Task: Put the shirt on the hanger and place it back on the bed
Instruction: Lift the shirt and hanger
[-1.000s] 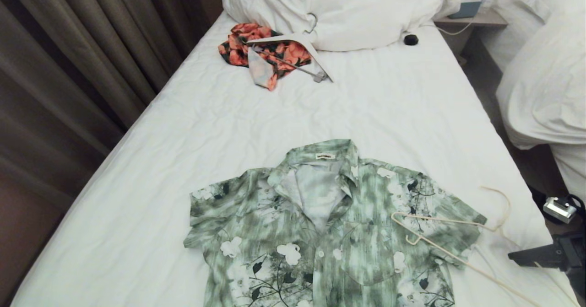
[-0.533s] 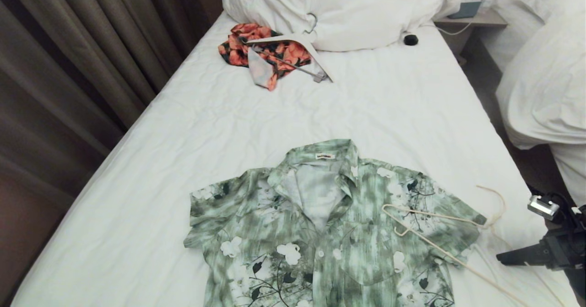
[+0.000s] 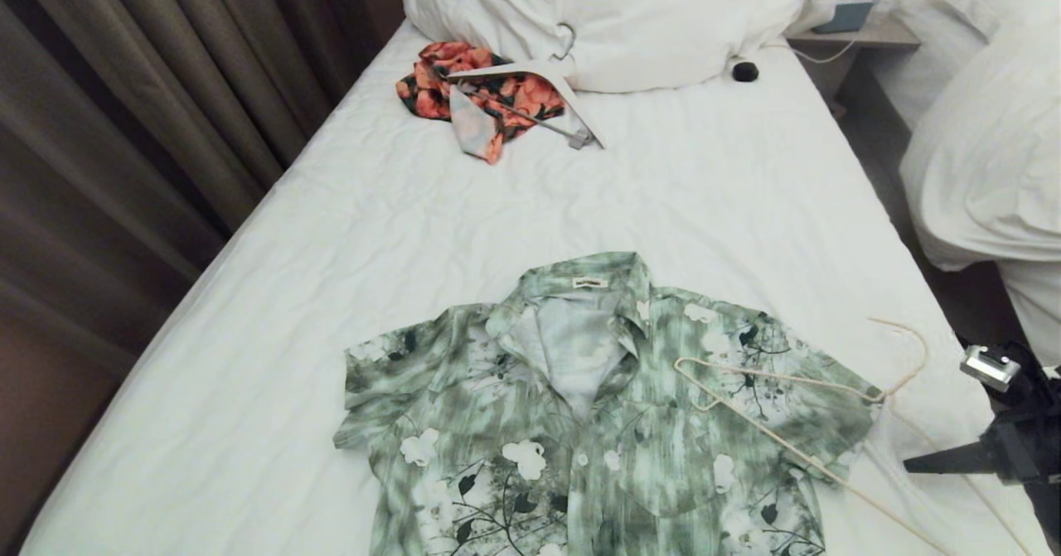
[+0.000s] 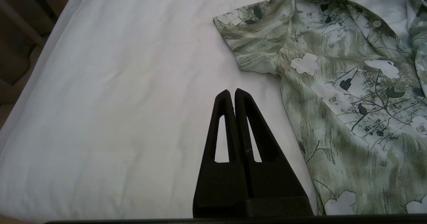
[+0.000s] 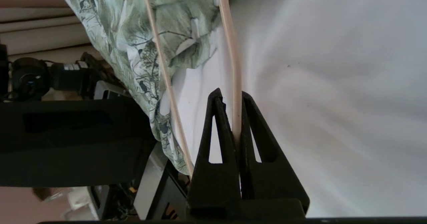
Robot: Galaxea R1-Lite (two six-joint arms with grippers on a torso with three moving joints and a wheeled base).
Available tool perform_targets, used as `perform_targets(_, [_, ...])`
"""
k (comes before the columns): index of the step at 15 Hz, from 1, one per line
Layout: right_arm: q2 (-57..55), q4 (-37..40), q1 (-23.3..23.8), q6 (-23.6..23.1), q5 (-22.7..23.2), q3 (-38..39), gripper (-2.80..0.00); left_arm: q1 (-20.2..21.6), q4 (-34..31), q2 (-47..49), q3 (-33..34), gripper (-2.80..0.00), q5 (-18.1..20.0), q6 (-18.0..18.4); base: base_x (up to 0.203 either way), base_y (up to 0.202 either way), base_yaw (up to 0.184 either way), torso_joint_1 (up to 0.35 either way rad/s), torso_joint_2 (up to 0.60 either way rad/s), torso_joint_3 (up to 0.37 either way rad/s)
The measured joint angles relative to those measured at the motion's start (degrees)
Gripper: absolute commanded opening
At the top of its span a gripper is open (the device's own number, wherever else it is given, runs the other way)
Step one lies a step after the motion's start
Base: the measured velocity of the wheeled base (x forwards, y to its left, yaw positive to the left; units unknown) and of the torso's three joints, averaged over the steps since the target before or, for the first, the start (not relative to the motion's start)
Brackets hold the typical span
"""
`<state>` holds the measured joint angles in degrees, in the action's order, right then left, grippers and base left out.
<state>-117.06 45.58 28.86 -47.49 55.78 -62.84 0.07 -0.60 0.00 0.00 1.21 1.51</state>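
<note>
The pale green floral shirt (image 3: 580, 407) lies flat, collar away from me, on the white bed (image 3: 414, 233). The thin cream hanger (image 3: 771, 382) rests over its right sleeve, hook toward the bed's right edge. At that edge my right gripper (image 3: 910, 465) is shut on one of the hanger's wires. In the right wrist view the hanger (image 5: 230, 50) runs between the closed fingers of the right gripper (image 5: 232, 95), next to the shirt (image 5: 133, 33) hem. My left gripper (image 4: 232, 92) is shut and empty above bare sheet, beside the shirt's (image 4: 333, 83) other sleeve.
An orange-and-black garment (image 3: 489, 96) with a thick white hanger lies near the bulky duvet (image 3: 630, 17) at the bed's far end. A small black object (image 3: 744, 71) sits close by. A second bed (image 3: 986, 150) stands on the right, curtains (image 3: 124, 125) on the left.
The right gripper has closed on the hanger's wire. The hanger has slid leftward and a little farther up across the shirt's sleeve. The shirt has stayed put.
</note>
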Motion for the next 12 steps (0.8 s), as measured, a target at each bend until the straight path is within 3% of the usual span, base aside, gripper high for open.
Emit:
perform_targets(5, [6.8, -0.1, 0.4, -0.7, 0.0, 0.0, -2.8, 0.0, 0.0, 0.0, 0.0, -2.8, 0.0, 0.0, 0.0, 0.0, 0.0, 0.0, 0.0, 0.0])
perform_targets(12, [16.5, -2.4, -2.2, -8.6, 1.5, -0.5, -2.8, 0.0, 0.0, 0.0, 0.0, -2.8, 0.0, 0.0, 0.0, 0.0, 0.0, 0.0, 0.0, 0.0])
